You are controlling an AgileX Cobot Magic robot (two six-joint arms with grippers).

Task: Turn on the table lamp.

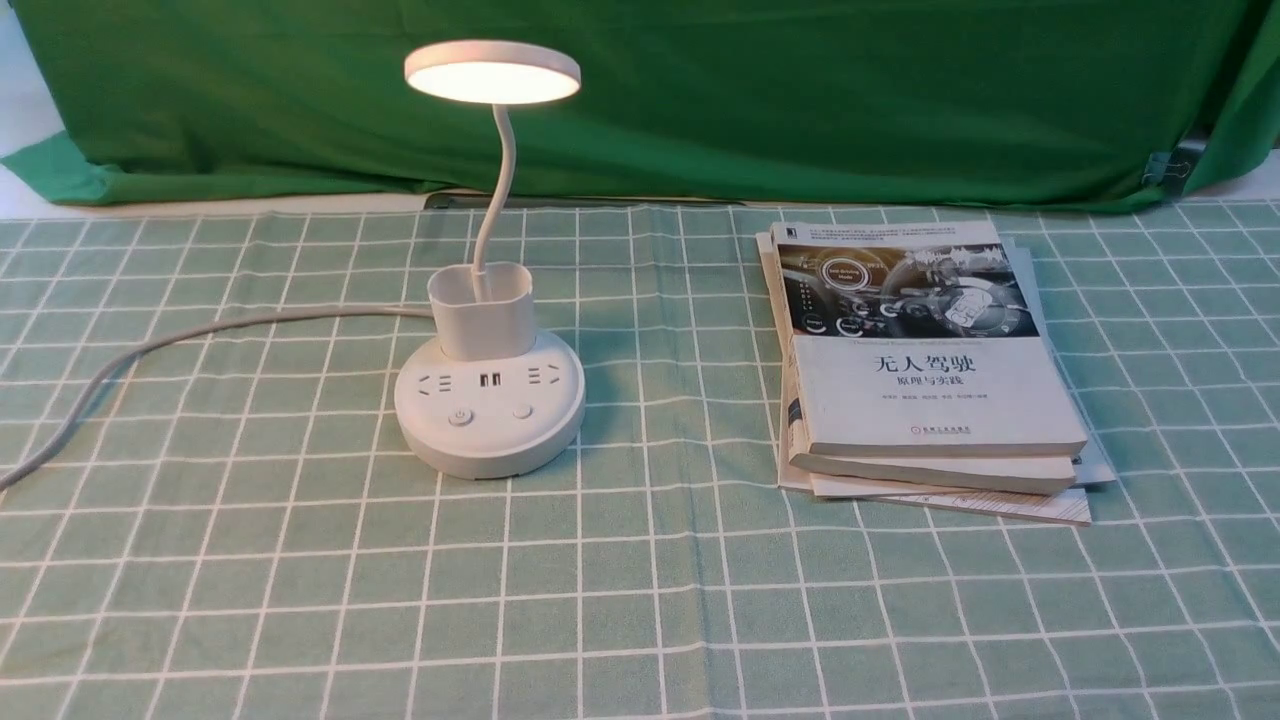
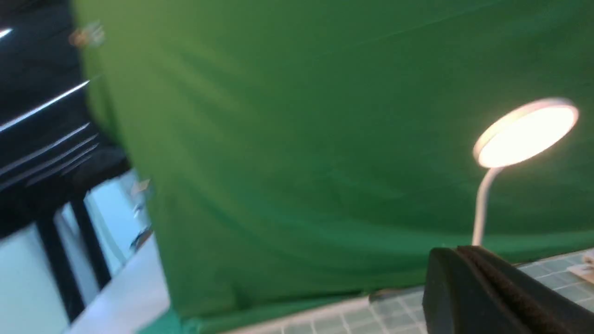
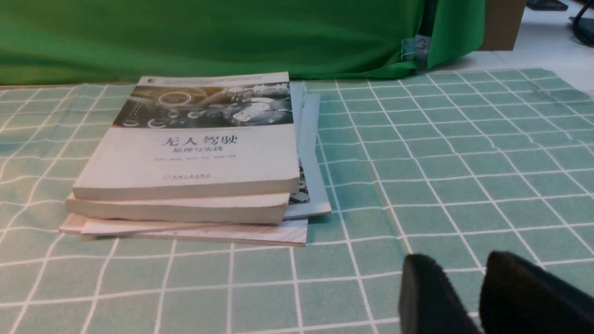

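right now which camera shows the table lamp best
The front view: it shows the table lamp whole, from its lit head to the buttons on its base. The left wrist view catches just the glowing head and part of the gooseneck, with a dark pincer in front. The right wrist view has none of it.

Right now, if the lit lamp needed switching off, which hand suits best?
Probably the left hand. The lamp stands on the robot's left, and the left wrist camera sees its glowing head; the camera behind the right hand shows books.
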